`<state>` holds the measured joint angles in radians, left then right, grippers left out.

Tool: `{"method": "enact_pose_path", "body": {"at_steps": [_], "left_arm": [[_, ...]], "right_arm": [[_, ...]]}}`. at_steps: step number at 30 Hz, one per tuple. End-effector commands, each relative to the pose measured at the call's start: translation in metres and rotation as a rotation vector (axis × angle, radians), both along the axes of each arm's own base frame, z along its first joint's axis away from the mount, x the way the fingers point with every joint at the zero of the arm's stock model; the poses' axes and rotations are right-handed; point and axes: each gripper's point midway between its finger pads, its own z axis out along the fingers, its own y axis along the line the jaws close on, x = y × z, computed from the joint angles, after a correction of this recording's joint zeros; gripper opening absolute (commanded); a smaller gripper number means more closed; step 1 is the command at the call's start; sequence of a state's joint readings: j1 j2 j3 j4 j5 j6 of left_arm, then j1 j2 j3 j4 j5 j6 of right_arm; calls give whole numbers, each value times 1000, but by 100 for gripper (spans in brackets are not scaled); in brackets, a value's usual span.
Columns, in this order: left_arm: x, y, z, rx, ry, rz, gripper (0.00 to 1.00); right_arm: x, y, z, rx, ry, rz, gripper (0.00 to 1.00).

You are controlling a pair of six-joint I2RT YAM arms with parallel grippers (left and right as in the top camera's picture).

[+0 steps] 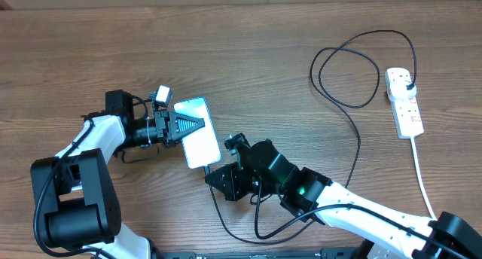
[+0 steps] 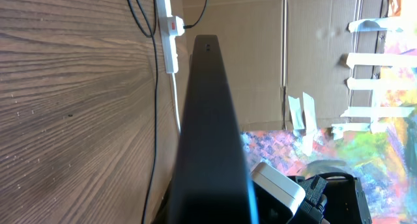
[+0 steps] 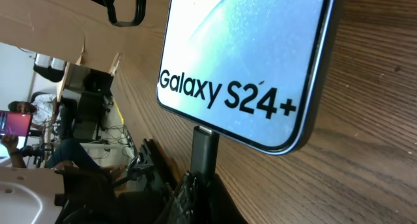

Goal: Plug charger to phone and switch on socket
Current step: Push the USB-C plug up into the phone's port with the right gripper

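The phone with its light blue screen is held up above mid-table, its "Galaxy" end toward my right arm. My left gripper is shut on its left long edge; the left wrist view shows the phone edge-on. My right gripper is shut on the charger's connector tip, which touches the middle of the phone's bottom edge; I cannot tell how deep it sits. The black charger cable loops to its plug in the white socket strip at the right. The strip also shows in the left wrist view.
The strip's white cord runs toward the table's front right edge. Slack charger cable curls under my right arm. A cardboard wall stands beyond the table.
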<state>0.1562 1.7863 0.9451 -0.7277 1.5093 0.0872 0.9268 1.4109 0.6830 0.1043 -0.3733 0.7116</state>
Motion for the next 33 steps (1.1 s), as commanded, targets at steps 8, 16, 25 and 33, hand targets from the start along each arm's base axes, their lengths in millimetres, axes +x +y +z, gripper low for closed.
{"method": "enact_pose_path", "body": {"at_steps": [8,16,25,33], "left_arm": [[-14,-18,-8,15,36,-61,4],[-16,-20,-7,11,43,-66,4],[-20,-30,-7,13,34,-101,4],[-21,-32,-7,13,35,-106,4]], "right_arm": [[41,-5,19,11,-126,-159,4],[39,-6,17,3,-120,-154,4],[41,-10,13,-13,-106,-164,4],[41,-10,12,-17,-104,-165,4]]}}
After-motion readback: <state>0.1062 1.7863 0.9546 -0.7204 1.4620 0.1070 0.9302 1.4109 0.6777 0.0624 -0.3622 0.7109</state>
